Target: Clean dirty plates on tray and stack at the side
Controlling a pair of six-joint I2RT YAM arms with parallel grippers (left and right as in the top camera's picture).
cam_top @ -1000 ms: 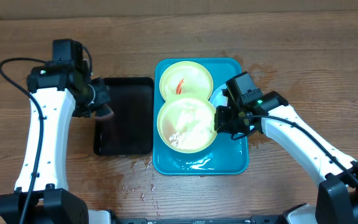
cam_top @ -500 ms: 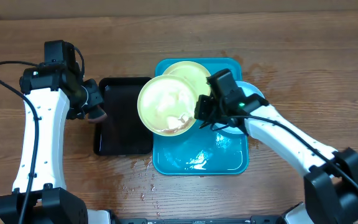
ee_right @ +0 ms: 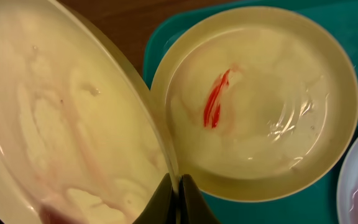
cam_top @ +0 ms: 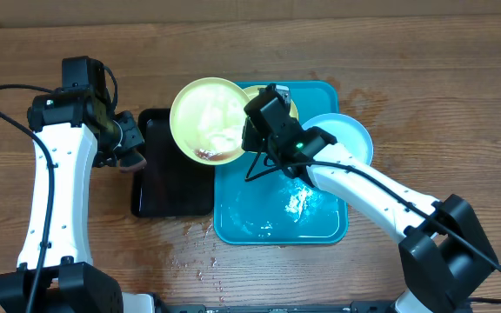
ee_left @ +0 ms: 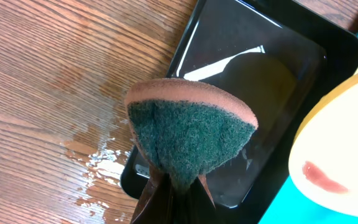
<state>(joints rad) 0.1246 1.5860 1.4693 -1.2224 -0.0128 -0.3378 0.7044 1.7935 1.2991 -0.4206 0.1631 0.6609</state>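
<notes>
Scrubbing step: the right jaws pinch the rim of a yellow-green plate point(cam_top: 209, 120), held tilted above the seam between the turquoise tray point(cam_top: 320, 222) and the black tray point(cam_top: 172, 187). The left jaws clench a sponge point(ee_left: 188, 134) (green scouring face showing) just beside it. Next the sponge should meet the smeared face without jarring that thin edge grip; the wooden surface point(cam_top: 424, 69) on the right offers stacking room

Left claw point(ee_left: 171, 188) and right claw point(ee_right: 178, 188) both clamped.
</notes>
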